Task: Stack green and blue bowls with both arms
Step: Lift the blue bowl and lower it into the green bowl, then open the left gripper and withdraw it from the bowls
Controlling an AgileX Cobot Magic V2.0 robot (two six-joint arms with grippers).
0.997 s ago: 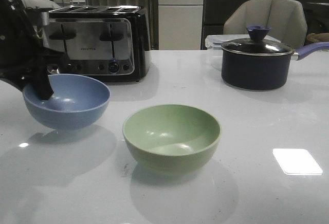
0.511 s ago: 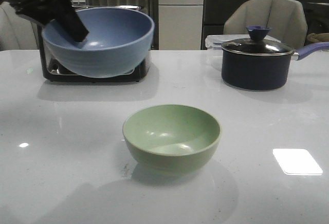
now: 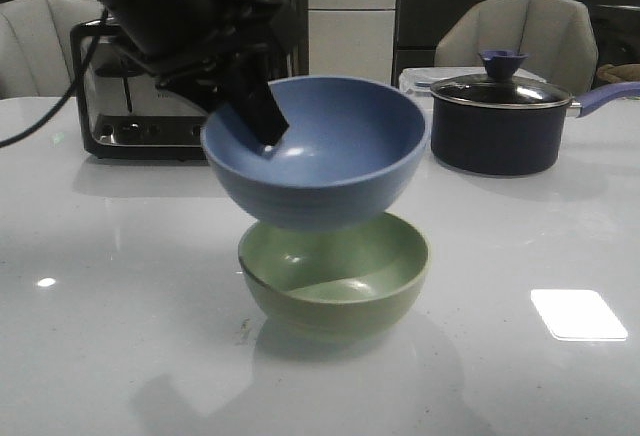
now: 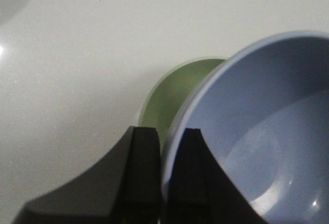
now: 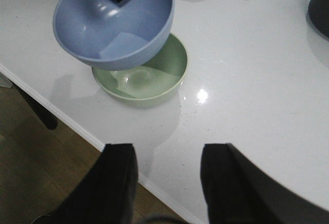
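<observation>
My left gripper [image 3: 262, 128] is shut on the left rim of the dusty blue bowl [image 3: 330, 156] and holds it in the air just above the pale green bowl [image 3: 335, 268], which stands on the white table [image 3: 520, 246]. In the left wrist view the fingers [image 4: 190, 152] pinch the blue bowl's [image 4: 267, 136] rim, with the green bowl [image 4: 177, 93] partly hidden beneath. In the right wrist view my right gripper [image 5: 167, 157] is open and empty over the table's near edge, apart from the blue bowl [image 5: 115, 23] and the green bowl [image 5: 149, 80].
A dark lidded saucepan [image 3: 505, 121] with a blue handle stands at the back right. A black and steel toaster [image 3: 130, 106] stands at the back left behind my left arm. A grey chair [image 3: 515, 41] is beyond the table. Wooden floor [image 5: 46, 172] shows below the table's edge.
My left gripper has lifted the blue bowl off the table at the left, carried it right, and lowered it to just above the green bowl.
</observation>
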